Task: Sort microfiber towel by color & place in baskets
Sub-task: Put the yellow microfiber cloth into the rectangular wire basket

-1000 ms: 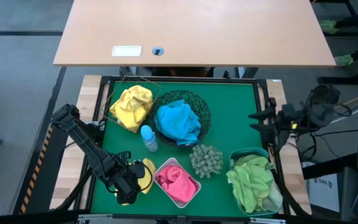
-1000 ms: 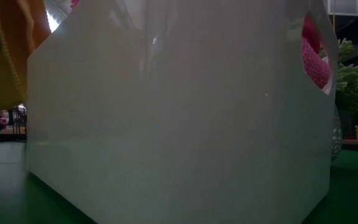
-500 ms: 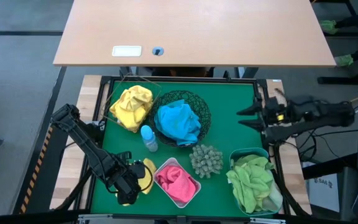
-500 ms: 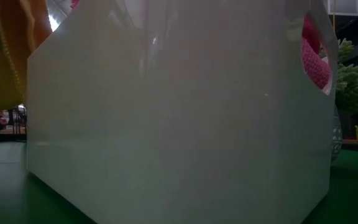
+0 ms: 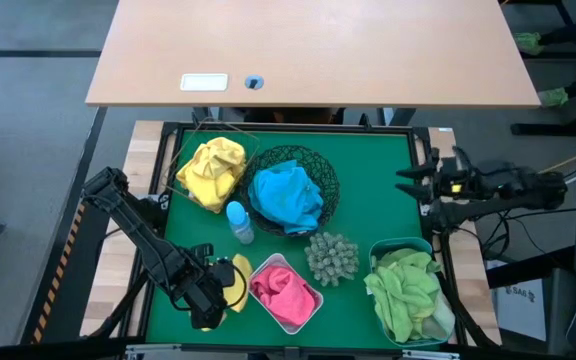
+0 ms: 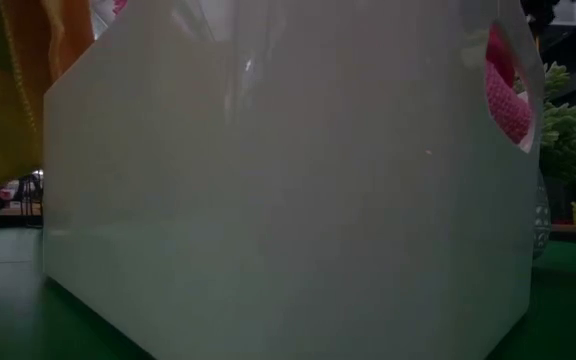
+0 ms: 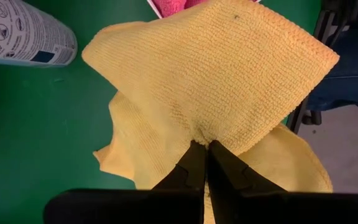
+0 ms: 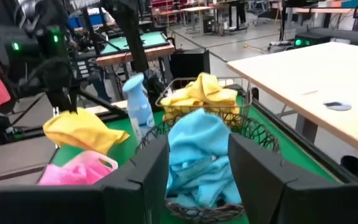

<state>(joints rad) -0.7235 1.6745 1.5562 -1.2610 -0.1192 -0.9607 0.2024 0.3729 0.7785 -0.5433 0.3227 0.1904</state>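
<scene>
My left gripper (image 5: 220, 288) is near the table's front left, shut on a yellow microfiber towel (image 7: 216, 81), just left of the white tub (image 5: 286, 292) of pink towels. My right gripper (image 5: 404, 184) hovers open at the table's right edge, pointing toward the left and holding nothing. More yellow towels lie heaped in the thin wire basket (image 5: 211, 172). Blue towels fill the black mesh bowl (image 5: 290, 196), and green ones fill the translucent blue tub (image 5: 408, 292). My left gripper pinches the yellow towel between its two fingers at a puckered spot on one edge (image 7: 206, 135). The fingers come from above, pointing down. The cloth hangs slack in folds below them (image 8: 79, 132), and its lower end (image 6: 3, 150) is clear of the table.
A small blue bottle (image 5: 238, 222) stands between the wire basket and the mesh bowl. A spiky grey-green ball (image 5: 331, 257) sits between the white and blue tubs. A wooden table (image 5: 308, 50) stands beyond the far edge. The white tub's wall (image 6: 288, 200) fills the low view.
My right arm has swung out and sunk a little at the table's right edge. Its gripper stays open and now points level toward the table's left. The yellow towel still hangs from the left gripper.
</scene>
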